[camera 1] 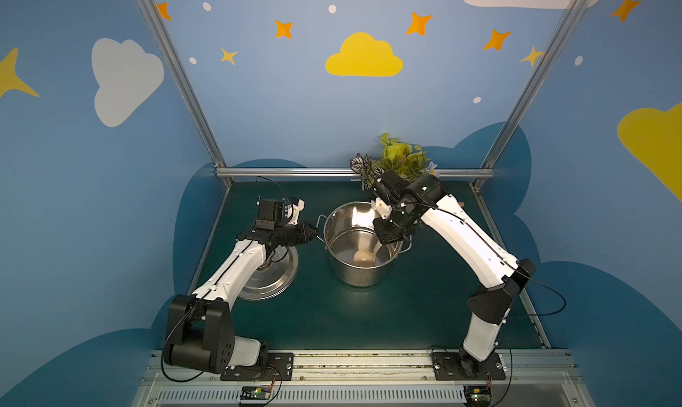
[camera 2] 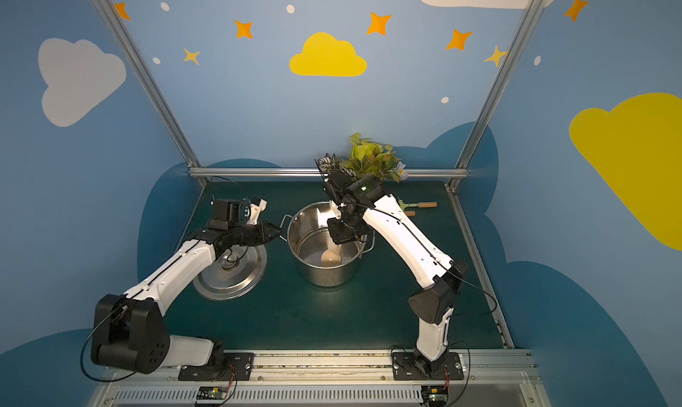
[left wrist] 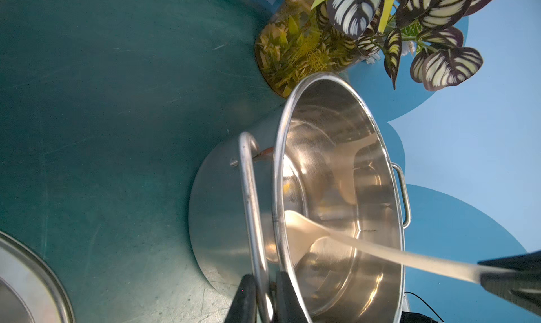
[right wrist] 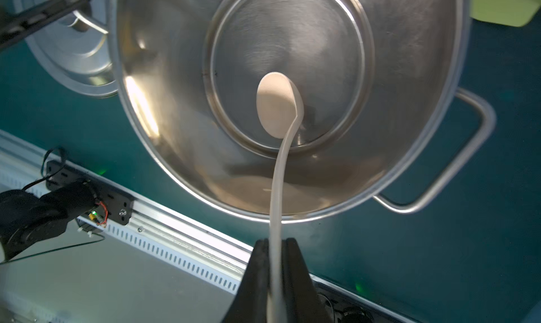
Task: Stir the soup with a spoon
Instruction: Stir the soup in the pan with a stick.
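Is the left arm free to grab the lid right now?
Likely not yet. The left claw is shut on the pot handle. The lid lies on the table right below that arm, nothing on top of it, so once the claw lets go it should get there.

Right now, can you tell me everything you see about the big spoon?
The spoon is a long cream-beige ladle, plastic-looking, with a round deep bowl and a thin handle. It leans into the shiny steel pot, bowl down near the bottom, handle rising past the rim. The right claw is shut on the handle.
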`<state>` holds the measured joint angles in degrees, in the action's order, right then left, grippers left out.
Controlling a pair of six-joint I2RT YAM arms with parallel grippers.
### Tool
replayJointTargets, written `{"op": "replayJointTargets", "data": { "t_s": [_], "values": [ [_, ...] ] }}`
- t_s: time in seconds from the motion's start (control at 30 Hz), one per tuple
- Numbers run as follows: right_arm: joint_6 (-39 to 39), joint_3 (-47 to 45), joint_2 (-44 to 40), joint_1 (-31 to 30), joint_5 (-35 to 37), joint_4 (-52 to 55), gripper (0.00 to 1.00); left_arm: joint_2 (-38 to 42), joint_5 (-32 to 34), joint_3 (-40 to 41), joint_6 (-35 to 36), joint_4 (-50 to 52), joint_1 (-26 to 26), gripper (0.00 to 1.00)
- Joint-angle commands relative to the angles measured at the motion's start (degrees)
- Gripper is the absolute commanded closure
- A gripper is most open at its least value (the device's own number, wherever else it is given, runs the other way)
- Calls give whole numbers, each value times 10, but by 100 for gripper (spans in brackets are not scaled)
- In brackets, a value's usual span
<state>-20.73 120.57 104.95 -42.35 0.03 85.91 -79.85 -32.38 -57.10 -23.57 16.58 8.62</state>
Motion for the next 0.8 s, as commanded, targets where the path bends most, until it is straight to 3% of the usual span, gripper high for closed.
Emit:
{"op": "replayJointTargets", "data": {
  "t_s": [0.0,0.37,0.77],
  "values": [
    [0,-2,-7,28,29,11,100,10,-24,12,14,15,3,85],
    [10,122,86,74,31,4,100,10,-27,13,12,13,3,85],
    [-19,149,135,44,-88,-132,100,10,-30,14,11,11,3,85]
  ]
}}
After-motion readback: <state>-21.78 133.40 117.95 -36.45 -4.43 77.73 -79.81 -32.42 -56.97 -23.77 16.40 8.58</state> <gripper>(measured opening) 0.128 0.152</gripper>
